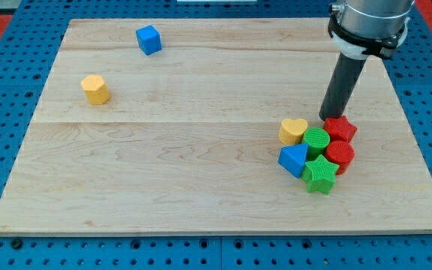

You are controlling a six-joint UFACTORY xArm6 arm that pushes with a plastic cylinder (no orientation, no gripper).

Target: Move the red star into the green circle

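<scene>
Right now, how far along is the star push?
Mostly done: the red star sits in the cluster at the view's right, against the green circle and above the red circle. My tip is at the star's upper left. Left: perhaps a small nudge.

bright, even light | soft short shadows | sharp focus

1. The red star (341, 128) is a small ridged block lying flat on the wooden board, toward the board's right edge, about midway between its top and bottom edges.
2. The green circle (316, 140) is a ridged round block lying flat, touching the red star's lower-left side.
</scene>
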